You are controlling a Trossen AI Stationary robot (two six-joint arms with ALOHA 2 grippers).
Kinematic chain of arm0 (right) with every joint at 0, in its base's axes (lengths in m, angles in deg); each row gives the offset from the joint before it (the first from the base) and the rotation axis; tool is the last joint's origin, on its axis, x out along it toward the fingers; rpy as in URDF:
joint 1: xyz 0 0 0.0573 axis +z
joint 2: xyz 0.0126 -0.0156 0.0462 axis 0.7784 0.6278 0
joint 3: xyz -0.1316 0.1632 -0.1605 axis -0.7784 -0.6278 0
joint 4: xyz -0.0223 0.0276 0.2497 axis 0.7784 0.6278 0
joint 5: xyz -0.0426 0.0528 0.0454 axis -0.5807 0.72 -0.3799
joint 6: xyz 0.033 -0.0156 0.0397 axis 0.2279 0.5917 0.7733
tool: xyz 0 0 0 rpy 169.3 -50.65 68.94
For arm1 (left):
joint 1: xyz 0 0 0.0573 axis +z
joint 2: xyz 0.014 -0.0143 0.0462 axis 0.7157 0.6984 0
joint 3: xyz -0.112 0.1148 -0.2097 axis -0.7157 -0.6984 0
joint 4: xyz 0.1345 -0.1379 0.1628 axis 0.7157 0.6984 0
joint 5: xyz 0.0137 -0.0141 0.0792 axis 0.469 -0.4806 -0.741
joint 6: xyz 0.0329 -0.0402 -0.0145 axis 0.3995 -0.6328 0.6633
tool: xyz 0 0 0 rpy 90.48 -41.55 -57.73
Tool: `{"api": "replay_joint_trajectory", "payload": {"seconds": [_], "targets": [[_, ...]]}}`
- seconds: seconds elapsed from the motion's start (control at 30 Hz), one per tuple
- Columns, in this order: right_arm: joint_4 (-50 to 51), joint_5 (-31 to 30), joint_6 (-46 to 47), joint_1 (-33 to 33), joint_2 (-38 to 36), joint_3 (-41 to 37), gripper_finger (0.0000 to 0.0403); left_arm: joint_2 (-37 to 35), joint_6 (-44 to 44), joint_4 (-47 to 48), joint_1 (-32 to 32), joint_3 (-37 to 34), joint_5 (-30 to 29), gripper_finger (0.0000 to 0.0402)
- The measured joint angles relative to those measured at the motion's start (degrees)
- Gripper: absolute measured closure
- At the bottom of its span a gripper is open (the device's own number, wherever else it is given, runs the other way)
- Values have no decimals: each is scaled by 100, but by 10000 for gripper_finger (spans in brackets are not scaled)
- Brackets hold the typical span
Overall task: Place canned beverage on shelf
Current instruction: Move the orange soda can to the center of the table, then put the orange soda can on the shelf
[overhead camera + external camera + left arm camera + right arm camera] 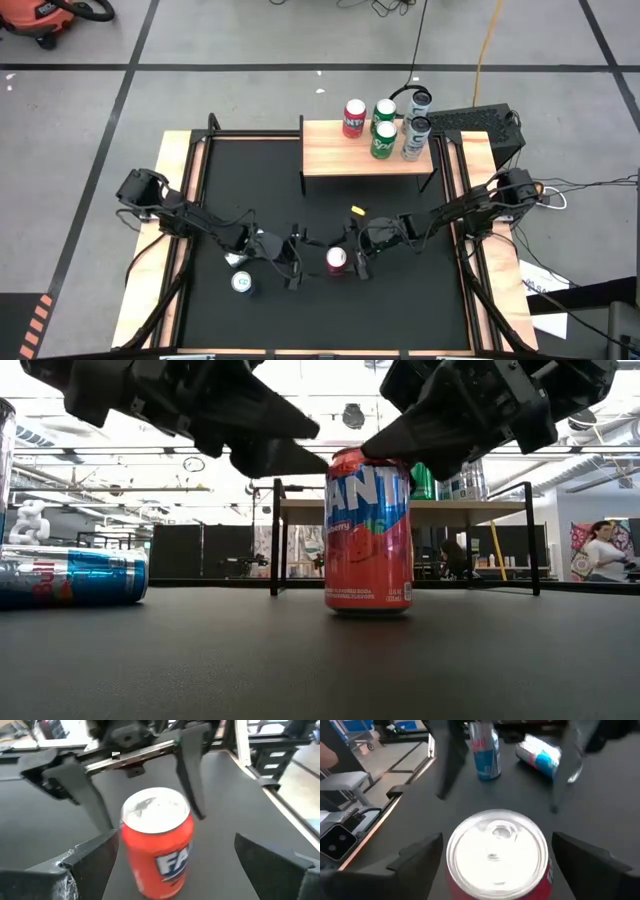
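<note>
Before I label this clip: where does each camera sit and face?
High: overhead, straight down; both arms, shelf.
Low: table level, facing the red can; both grippers above it.
Left wrist: past the open left gripper at the can.
Right wrist: down past the open right gripper onto its lid.
All share the can.

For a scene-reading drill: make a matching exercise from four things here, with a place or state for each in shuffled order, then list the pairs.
1. red Fanta can
2. blue can
3. green can
4. right gripper

A. lying on its side on the table
B. upright on the shelf
C. upright on the table between both grippers
D. jaws open beside the red can

Pairs: 1-C, 2-A, 3-B, 4-D
</note>
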Motion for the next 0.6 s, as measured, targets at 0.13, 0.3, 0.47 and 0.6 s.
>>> {"api": "replay_joint_trajectory", "payload": {"seconds": [0.13,0.3,0.47,0.6], "targets": [[223,-3,255,0,-311,-1,37,188,163,-265,62,0,109,8],[617,-163,270,42,-953,-1,41,391,246,-506,253,71,334,8],[957,-988,230,184,-1408,4,42,718,399,-616,489,346,834,8],[1171,-1084,259,297,-1546,0,42,1033,548,-538,584,600,1074,8]]}}
